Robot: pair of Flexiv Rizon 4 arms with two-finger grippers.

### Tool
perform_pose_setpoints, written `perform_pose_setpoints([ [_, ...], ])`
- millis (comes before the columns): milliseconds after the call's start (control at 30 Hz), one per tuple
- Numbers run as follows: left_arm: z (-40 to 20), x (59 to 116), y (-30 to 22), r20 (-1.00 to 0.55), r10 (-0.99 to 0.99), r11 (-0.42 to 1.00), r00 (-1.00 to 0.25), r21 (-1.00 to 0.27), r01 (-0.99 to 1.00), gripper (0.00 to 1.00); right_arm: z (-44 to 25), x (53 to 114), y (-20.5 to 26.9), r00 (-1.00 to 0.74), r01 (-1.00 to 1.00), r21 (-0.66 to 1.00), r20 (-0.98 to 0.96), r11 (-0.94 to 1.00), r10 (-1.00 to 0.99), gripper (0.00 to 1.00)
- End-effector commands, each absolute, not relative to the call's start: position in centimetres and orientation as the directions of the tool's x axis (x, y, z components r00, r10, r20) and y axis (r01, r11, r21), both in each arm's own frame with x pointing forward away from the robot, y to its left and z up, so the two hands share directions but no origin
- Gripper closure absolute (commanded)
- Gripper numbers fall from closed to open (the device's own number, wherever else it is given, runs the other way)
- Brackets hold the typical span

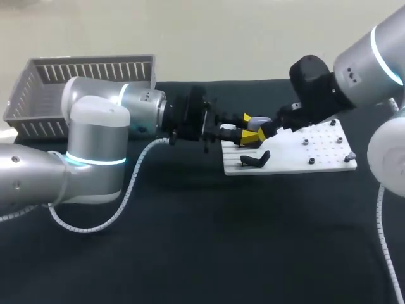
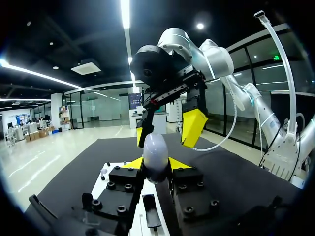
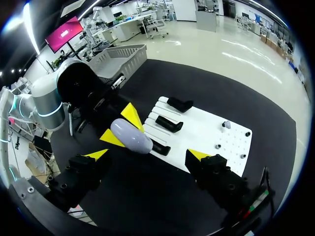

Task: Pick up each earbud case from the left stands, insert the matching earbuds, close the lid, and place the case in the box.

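Black cloth covers the table [image 1: 190, 253] from edge to edge. At its far left corner stands a grey slatted basket [image 1: 38, 88], well apart from everything else.

Next along, the left arm [image 1: 95, 139] comes in from the left and stretches level towards the middle, with a white cable looping beneath it. The left gripper [image 2: 156, 164] has its two yellow tips pressed against opposite sides of the earbud case [image 2: 155, 155]. This is a smooth, rounded, pale grey-lilac shell (whether its lid is fully down I cannot make out from where I stand). The case is held off the cloth, over the left end of the white board [image 1: 329, 142].

Facing it from the other side is the right gripper [image 3: 147, 155]. Its fingers are spread wide and clasp nothing. In the right wrist view the case [image 3: 132, 136] sits ahead of them, and both yellow tips stay clear of it. In the left wrist view those same tips show just beyond the case, one to either side.

On the left part of the board are black stands [image 3: 170, 124] set along pale grooves, and one lies just under the held case. The board's right part is dotted with small holes and a few dark studs. A small pale piece [image 3: 226, 124] also sits there, too small to identify. The right arm [image 1: 361, 63] comes down from the far right corner.
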State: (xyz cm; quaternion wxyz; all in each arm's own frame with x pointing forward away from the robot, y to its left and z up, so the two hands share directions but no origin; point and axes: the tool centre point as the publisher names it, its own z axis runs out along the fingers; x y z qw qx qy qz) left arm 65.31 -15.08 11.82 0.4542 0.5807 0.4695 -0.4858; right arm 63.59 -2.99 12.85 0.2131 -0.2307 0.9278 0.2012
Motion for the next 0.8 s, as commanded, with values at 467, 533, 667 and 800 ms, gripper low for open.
perform_pose_setpoints([
  [467, 11.7, 65.3, -15.0, -0.991, 0.1, -0.146, 0.089, 0.074, 0.987, 1.0, 12.3, 64.5, -3.7, -0.811, -0.481, 0.274, -0.499, 0.833, -0.305, 0.0],
  [533, 11.7, 65.3, -15.0, -0.991, 0.1, -0.146, 0.089, 0.074, 0.987, 1.0, 12.3, 64.6, -3.7, -0.812, -0.48, 0.273, -0.499, 0.834, -0.303, 0.0],
  [667, 11.7, 65.3, -15.0, -0.991, 0.1, -0.146, 0.089, 0.074, 0.987, 1.0, 12.5, 64.8, -3.8, -0.81, -0.477, 0.273, -0.506, 0.835, -0.297, 0.0],
  [800, 11.7, 65.3, -15.0, -0.991, 0.1, -0.146, 0.089, 0.074, 0.987, 1.0, 12.8, 65.0, -3.8, -0.808, -0.474, 0.272, -0.513, 0.838, -0.29, 0.0],
])
